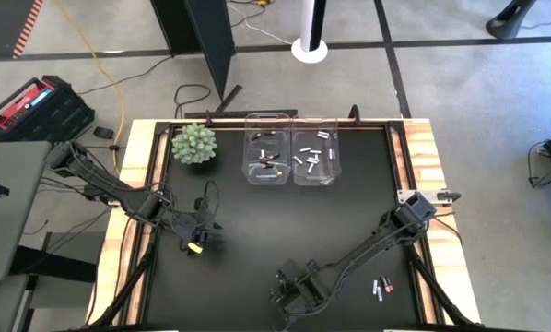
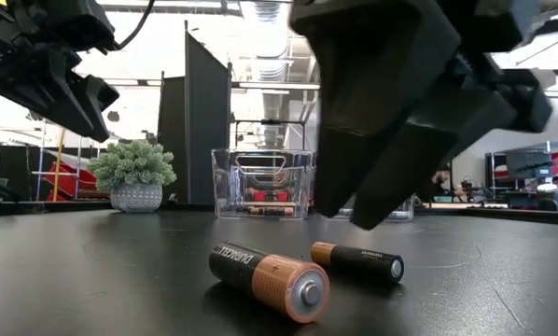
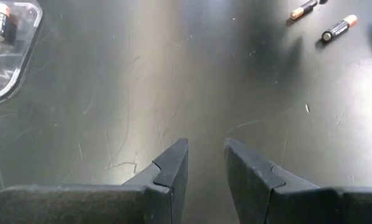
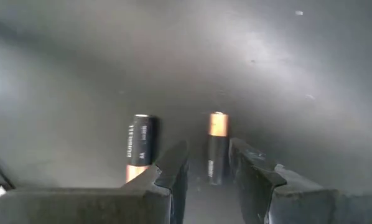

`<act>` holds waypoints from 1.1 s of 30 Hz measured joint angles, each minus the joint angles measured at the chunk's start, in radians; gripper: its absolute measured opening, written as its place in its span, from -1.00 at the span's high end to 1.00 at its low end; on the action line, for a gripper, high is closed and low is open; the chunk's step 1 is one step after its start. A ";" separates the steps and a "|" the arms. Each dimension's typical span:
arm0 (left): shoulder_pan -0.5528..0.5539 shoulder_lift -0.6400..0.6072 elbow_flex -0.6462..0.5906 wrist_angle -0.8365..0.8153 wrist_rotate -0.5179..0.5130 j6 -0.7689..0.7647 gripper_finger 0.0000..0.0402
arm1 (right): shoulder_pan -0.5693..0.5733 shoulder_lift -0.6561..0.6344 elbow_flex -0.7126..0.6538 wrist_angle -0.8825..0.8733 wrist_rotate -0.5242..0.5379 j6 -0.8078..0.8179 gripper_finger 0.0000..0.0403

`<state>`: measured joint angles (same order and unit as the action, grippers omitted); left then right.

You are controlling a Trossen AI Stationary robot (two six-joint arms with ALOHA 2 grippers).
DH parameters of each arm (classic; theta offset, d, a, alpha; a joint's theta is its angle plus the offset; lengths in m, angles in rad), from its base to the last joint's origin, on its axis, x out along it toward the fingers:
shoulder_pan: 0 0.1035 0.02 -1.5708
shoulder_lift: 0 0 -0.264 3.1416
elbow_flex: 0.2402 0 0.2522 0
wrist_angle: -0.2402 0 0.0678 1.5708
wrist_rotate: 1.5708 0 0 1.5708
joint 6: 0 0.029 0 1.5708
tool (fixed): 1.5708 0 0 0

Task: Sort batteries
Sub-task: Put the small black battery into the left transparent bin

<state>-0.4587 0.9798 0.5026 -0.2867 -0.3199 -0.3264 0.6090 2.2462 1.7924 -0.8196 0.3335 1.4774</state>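
Two dark batteries with copper ends lie on the black table near its front edge. One battery (image 4: 216, 146) (image 2: 358, 261) lies lengthwise between the fingertips of my right gripper (image 4: 208, 165) (image 1: 289, 290). That gripper is open, points steeply down and hangs just above it (image 2: 372, 210). The other battery (image 4: 138, 146) (image 2: 270, 278) lies beside it, outside the fingers. My left gripper (image 3: 206, 162) (image 1: 199, 244) waits open over bare table at the left, with nothing between its fingers.
Two clear bins stand at the far edge: the left bin (image 1: 268, 152) holds dark batteries, the right bin (image 1: 314, 152) white ones. A potted plant (image 1: 194, 143) stands to their left. More batteries (image 1: 380, 288) lie near the front right.
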 joint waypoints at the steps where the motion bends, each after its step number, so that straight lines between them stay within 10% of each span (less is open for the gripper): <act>1: 0.000 0.000 0.000 -0.004 0.000 0.000 0.51 | -0.004 0.001 0.000 0.009 -0.002 -0.014 0.35; 33: 0.000 0.000 0.000 -0.022 0.000 0.017 0.51 | -0.019 0.104 0.005 0.022 -0.084 0.056 0.39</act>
<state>-0.4587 0.9798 0.5026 -0.3083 -0.3202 -0.3096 0.5903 2.3502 1.7976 -0.7977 0.2498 1.5330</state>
